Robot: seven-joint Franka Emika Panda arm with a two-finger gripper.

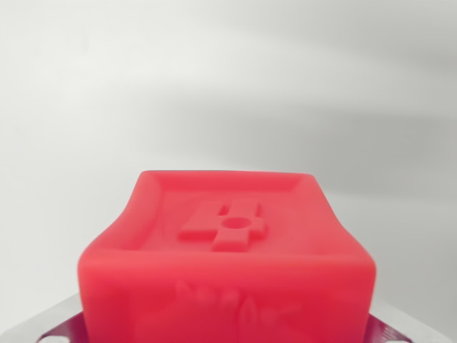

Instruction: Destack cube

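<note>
A red cube (227,250) fills the lower middle of the wrist view, very close to the camera. Its upper face has a raised rim and an embossed cross-like mark with a round dimple. Blurred raised lettering shows on its near face. Grey metal fingers (50,325) of my gripper (225,334) show at the bottom left and bottom right corners, pressed against the cube's two sides. The cube sits between them, so the gripper is shut on it. No second cube is in view; whatever is under the held cube is hidden.
Behind the cube there is only a plain, blurred white-grey background (228,78) with soft shadows. No edges, containers or other objects can be made out.
</note>
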